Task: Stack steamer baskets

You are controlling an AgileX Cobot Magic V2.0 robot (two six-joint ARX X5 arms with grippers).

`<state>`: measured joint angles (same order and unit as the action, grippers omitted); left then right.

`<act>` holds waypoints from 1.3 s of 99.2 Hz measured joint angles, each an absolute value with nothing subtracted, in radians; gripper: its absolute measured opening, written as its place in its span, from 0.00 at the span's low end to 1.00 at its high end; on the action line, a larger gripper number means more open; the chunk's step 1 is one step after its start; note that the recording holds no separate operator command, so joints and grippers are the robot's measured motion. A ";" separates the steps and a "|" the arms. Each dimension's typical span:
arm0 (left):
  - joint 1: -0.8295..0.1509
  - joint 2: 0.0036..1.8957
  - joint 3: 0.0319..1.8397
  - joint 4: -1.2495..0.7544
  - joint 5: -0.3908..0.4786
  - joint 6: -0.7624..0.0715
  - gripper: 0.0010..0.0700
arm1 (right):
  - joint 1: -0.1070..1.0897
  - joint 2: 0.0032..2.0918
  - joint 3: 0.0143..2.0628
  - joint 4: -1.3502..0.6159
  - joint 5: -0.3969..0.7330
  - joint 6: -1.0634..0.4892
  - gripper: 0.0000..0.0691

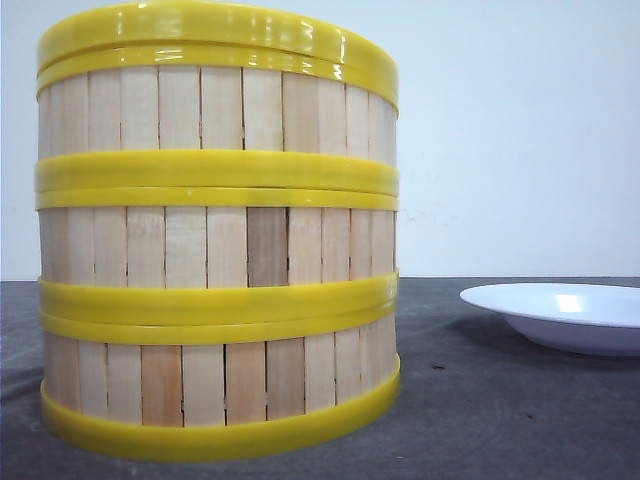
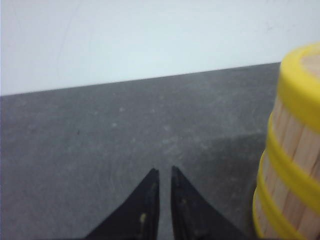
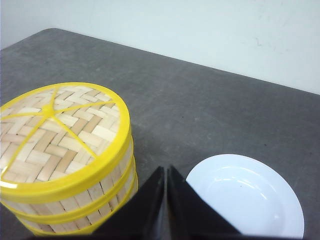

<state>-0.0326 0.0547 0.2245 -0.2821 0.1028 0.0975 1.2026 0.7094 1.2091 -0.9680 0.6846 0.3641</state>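
Note:
Three steamer baskets stand stacked in one column on the dark table: bottom basket (image 1: pixel 215 378), middle basket (image 1: pixel 215 246), top basket (image 1: pixel 215 108). A flat woven lid with a yellow rim (image 3: pixel 60 131) covers the top one. In the left wrist view the stack (image 2: pixel 295 165) stands off to the side of my left gripper (image 2: pixel 164 170), whose black fingers are nearly together with nothing between them. My right gripper (image 3: pixel 165 168) is shut and empty, hovering between the stack (image 3: pixel 75 200) and the plate. Neither gripper shows in the front view.
A white plate (image 1: pixel 570 315) lies on the table to the right of the stack, empty, also seen in the right wrist view as the white plate (image 3: pixel 245 195). A pale wall runs behind the table's far edge (image 2: pixel 150 77).

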 joint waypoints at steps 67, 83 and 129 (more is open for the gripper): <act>-0.020 0.005 0.050 -0.227 0.006 0.083 0.01 | 1.203 0.709 1.209 -0.968 0.685 0.364 0.01; -0.020 0.005 0.033 -0.183 -0.056 0.038 0.01 | 1.203 0.709 1.209 -0.968 0.685 0.364 0.01; -0.020 0.005 0.033 -0.183 -0.056 0.027 0.01 | 1.203 0.709 1.209 -0.968 0.685 0.364 0.01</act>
